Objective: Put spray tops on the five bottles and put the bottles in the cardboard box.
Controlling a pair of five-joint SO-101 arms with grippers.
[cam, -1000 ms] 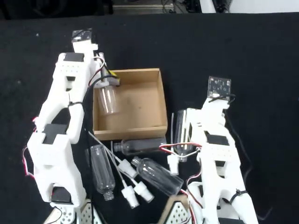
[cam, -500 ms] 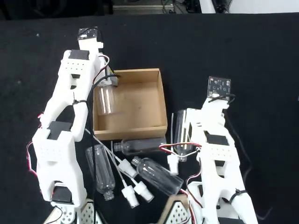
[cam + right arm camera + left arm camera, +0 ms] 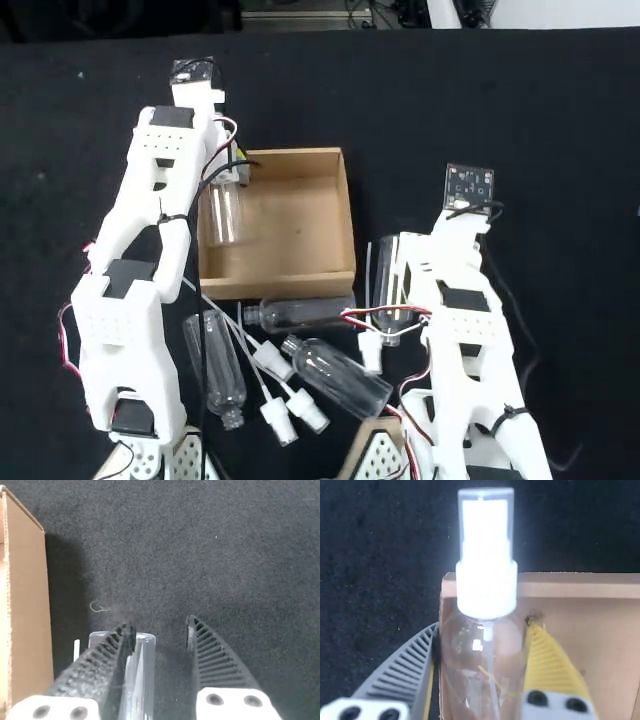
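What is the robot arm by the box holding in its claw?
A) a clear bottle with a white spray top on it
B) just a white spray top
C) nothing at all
A: the left gripper is shut on a clear bottle that has a white spray top on its neck, at the edge of the cardboard box.

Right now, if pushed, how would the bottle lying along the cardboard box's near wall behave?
The bottle would probably roll, since it is round and lies on its side. It looks clear and empty, so it is likely light and easy to knock away.
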